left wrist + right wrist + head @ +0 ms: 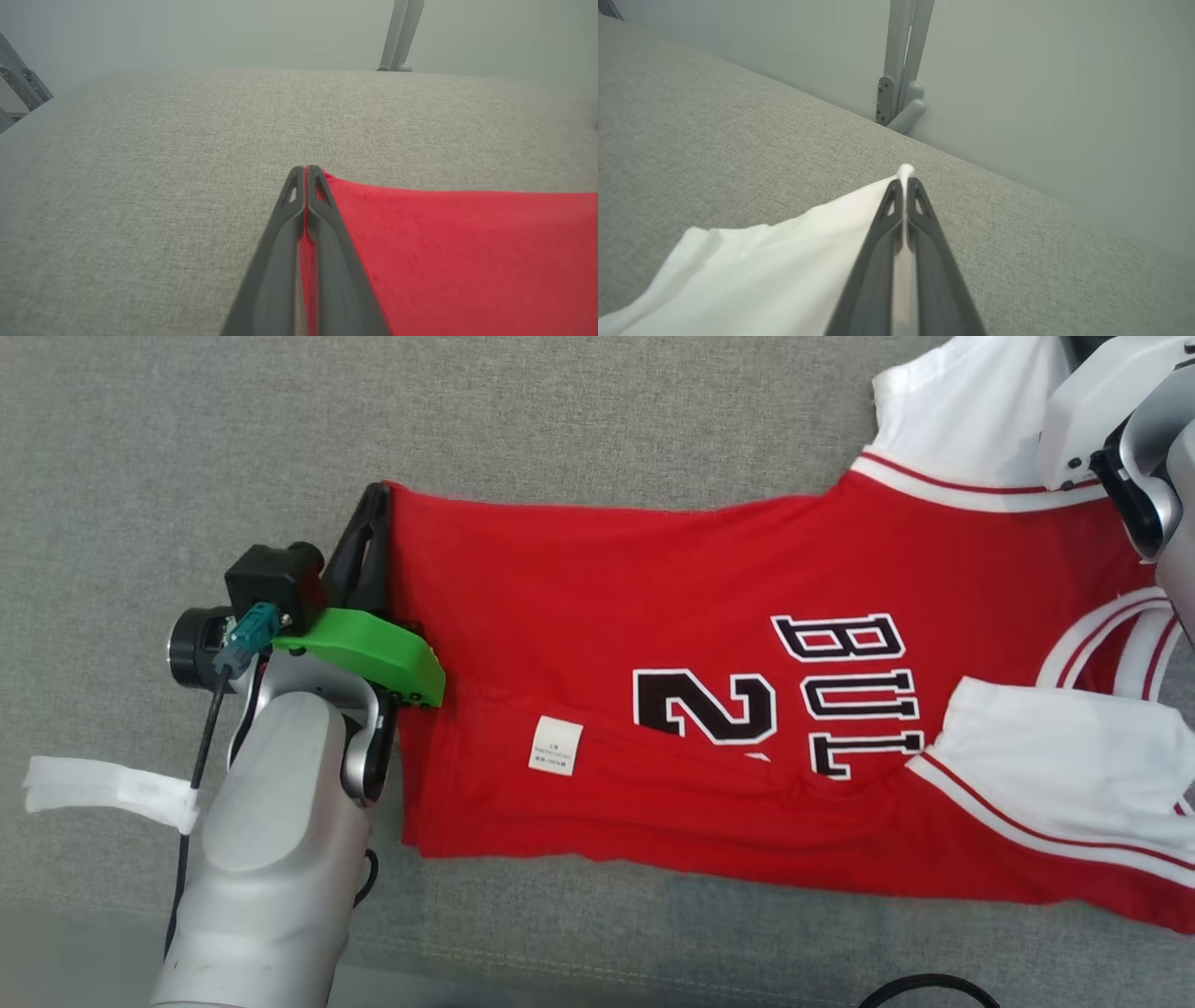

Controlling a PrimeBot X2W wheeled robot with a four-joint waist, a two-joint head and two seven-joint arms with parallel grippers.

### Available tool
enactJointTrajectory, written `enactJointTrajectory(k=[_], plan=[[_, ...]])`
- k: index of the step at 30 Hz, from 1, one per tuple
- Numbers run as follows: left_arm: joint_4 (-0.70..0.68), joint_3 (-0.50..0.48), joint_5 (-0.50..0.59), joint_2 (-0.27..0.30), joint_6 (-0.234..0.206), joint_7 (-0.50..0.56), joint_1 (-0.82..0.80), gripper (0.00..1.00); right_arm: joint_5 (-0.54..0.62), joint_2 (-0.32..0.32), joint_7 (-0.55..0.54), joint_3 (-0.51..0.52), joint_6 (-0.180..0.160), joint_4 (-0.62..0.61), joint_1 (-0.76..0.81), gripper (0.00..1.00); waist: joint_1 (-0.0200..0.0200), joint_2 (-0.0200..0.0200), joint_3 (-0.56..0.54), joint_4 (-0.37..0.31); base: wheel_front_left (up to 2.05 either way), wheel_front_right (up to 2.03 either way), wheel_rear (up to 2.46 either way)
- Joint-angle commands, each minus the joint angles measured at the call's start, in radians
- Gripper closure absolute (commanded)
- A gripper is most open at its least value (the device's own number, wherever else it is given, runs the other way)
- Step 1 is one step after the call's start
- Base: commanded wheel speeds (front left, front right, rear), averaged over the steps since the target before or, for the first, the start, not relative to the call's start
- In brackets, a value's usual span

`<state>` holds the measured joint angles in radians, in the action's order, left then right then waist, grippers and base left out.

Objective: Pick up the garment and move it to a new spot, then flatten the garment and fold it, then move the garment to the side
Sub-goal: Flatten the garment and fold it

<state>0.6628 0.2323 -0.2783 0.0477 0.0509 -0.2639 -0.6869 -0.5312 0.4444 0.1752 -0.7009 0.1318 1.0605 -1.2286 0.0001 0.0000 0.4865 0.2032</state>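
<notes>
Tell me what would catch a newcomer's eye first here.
A red jersey with white sleeves and black lettering lies spread across the grey fabric surface. The left gripper is shut on its red hem corner at the left; the right gripper is shut on a white sleeve at the far right.

Count: garment (pixel 653 616) 1 (red, white sleeves); claws 2: left claw (pixel 306 170), right claw (pixel 904 181); white strip (pixel 107 791) 1; label (pixel 555 746) 1.
</notes>
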Motion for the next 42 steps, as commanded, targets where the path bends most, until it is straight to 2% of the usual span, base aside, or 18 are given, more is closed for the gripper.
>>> enactJointTrajectory(k=[1, 9, 15, 19, 27, 35, 42], plan=[[-0.004, -0.011, 0.01, 0.006, -0.012, 0.0, -0.02, 1.0, 0.012, 0.003, 0.016, 0.005, -0.002, 0.01, -0.022, 1.0, -0.0001, 0.0, -0.001, -0.001, 0.0, 0.0, 0.0], [-0.01, -0.055, 0.009, 0.006, -0.013, 0.0, 0.008, 1.0, -0.003, -0.026, 0.083, 0.033, -0.002, 0.047, 0.004, 1.0, -0.0001, 0.0, -0.036, -0.022, 0.0, 0.0, 0.0], [-0.023, -0.1, 0.031, 0.007, 0.001, 0.0, 0.058, 1.0, -0.026, -0.018, 0.09, 0.046, -0.002, -0.074, 0.083, 1.0, -0.0001, 0.0, -0.099, -0.058, 0.0, 0.0, 0.0], [-0.03, -0.145, 0.057, 0.008, 0.021, 0.0, 0.123, 1.0, -0.042, 0.006, 0.09, 0.07, -0.002, -0.211, 0.204, 1.0, -0.0001, 0.0, -0.167, -0.096, 0.0, 0.0, 0.0], [-0.066, -0.196, 0.074, 0.007, 0.045, 0.0, 0.25, 1.0, -0.088, 0.045, 0.09, 0.075, -0.002, -0.38, 0.46, 1.0, -0.0001, 0.0, -0.249, -0.135, 0.0, 0.0, 0.0], [-0.058, -0.206, 0.054, 0.006, 0.054, 0.0, 0.347, 1.0, -0.127, 0.054, 0.09, 0.103, -0.002, -0.422, 0.63, 1.0, -0.0001, 0.0, -0.283, -0.144, 0.0, 0.0, 0.0], [-0.049, -0.195, 0.029, 0.006, 0.044, 0.0, 0.41, 1.0, -0.129, 0.021, 0.09, 0.163, -0.002, -0.44, 0.73, 1.0, -0.0001, 0.0, -0.301, -0.148, 0.0, 0.0, 0.0]])
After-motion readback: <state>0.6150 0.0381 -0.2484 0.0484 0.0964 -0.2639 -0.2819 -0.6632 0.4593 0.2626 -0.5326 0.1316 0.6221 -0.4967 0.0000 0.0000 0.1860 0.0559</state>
